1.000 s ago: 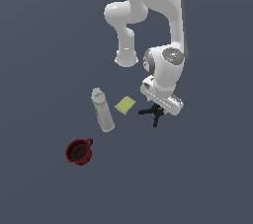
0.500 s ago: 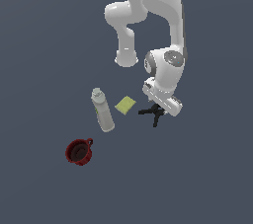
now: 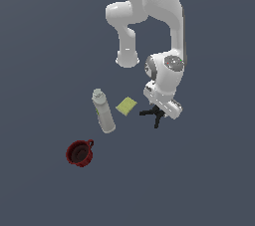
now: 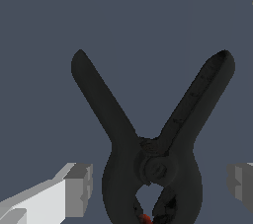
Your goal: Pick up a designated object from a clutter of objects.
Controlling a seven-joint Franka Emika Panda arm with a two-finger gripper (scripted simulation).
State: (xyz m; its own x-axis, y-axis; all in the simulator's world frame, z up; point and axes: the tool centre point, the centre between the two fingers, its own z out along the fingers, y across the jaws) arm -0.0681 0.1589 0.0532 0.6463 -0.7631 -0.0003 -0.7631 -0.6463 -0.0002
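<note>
Fingers: two grey pads (image 4: 79, 188) show in the wrist view, spread wide, one on each side of the clamp's body, neither touching it. Nothing is gripped.
Gripper (image 4: 160, 184): open, straddling the pivot end of the clamp; in the exterior view it sits low over the floor right above the clamp.
Clamp (image 4: 150, 154): black, lying flat between the fingers, its two handles forking away from the pivot in a V, a small orange-red tip just visible at the picture's edge. In the exterior view its dark prongs (image 3: 153, 114) stick out from under the gripper.
Block (image 3: 126, 105): yellow-green, flat, near the clamp on the exterior view's left, apart from it.
Bottle (image 3: 103, 111): whitish-grey, lying just beyond the block, further to the exterior view's left.
Cup (image 3: 79, 153): dark red, handled, well apart from the rest, below the bottle in the exterior view.
</note>
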